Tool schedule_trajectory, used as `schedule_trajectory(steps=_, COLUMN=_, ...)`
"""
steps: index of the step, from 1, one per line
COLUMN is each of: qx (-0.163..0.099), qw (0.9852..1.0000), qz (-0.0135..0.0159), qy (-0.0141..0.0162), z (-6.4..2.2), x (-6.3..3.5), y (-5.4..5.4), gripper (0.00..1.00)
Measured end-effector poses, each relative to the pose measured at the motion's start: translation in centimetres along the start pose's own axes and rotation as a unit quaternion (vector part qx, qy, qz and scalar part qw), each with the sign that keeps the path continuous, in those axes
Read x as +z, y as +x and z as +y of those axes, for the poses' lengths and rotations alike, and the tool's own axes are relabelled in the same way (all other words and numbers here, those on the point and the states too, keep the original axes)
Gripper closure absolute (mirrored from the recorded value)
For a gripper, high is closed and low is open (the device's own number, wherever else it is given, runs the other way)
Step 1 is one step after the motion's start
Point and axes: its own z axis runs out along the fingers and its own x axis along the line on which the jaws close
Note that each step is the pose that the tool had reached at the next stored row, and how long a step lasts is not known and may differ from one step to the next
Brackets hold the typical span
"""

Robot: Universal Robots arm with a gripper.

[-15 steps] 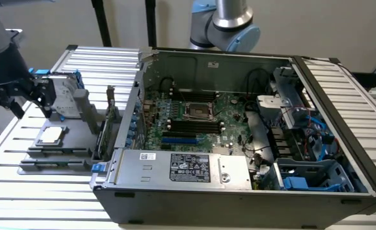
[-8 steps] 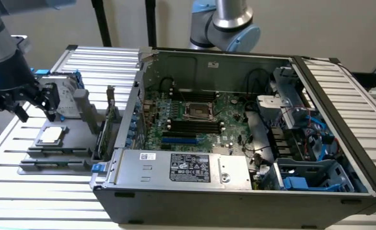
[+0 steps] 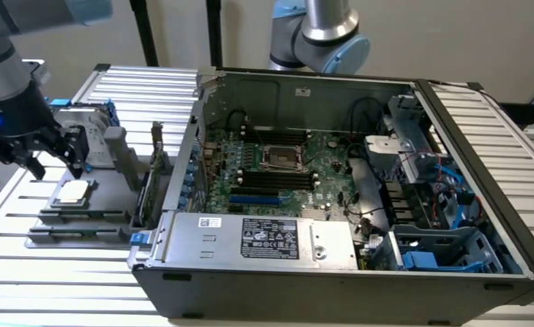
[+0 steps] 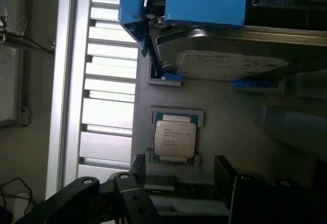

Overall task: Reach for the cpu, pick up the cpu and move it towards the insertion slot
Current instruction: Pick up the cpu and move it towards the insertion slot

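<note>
Robot lab/workshop: opened PC case [image 3: 340, 289] on slatted alu bench [image 3: 139, 88].

Wall: a plain, pale cream wall [image 3: 485, 41] runs behind everything, bare and unmarked.
Bench: the bench [image 3: 58, 293] is made of pale ribbed metal slats with dark gaps between them, and spreads across the front and the exterior view's left.
Poles: two black upright poles [image 3: 144, 30] stand against the wall, toward the exterior view's left.
Light: soft, even indoor light; the slats shine brightly.
Past the bench edge: a shadowed area [image 4: 30, 147], possibly floor, too dim to make out.
</note>
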Motion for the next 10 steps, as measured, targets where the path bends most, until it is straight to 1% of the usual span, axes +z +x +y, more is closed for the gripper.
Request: schedule_trajectory(steps=10, qx=0.002, qw=1.0, qz=0.0, qy=0.0, z=-0.04, x=1.81, y=-0.1, gripper=0.35)
